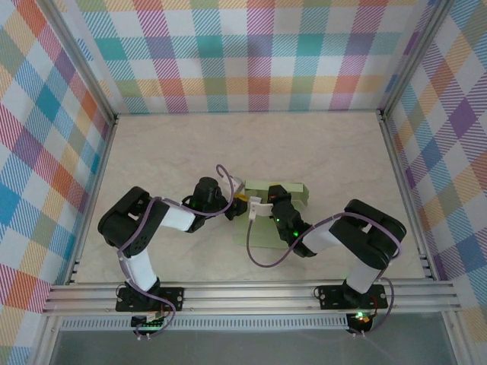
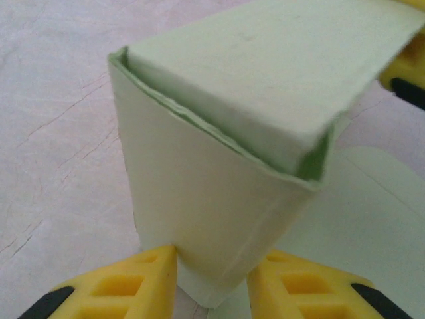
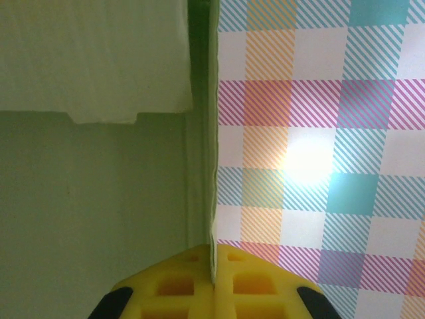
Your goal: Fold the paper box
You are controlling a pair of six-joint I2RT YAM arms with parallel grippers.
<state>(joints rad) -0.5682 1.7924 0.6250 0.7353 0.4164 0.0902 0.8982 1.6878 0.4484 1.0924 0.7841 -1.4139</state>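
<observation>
The paper box (image 1: 294,193) is pale green and sits partly folded at the table's middle, with a flat flap (image 1: 259,236) lying towards the near edge. My left gripper (image 1: 242,201) reaches it from the left. In the left wrist view its yellow fingers (image 2: 136,282) press both sides of the box's upright folded wall (image 2: 219,179), with the left gripper (image 2: 212,266) part open around it. My right gripper (image 1: 266,207) comes from the right. The right gripper (image 3: 214,256) is shut on the thin edge of a raised panel of the paper box (image 3: 99,186).
Plaid walls (image 1: 251,53) close in the back and both sides. A metal rail (image 1: 251,293) runs along the near edge by the arm bases. The pale marble tabletop (image 1: 342,152) lies bare behind the box. A yellow finger of the right gripper (image 2: 406,66) shows beyond the box.
</observation>
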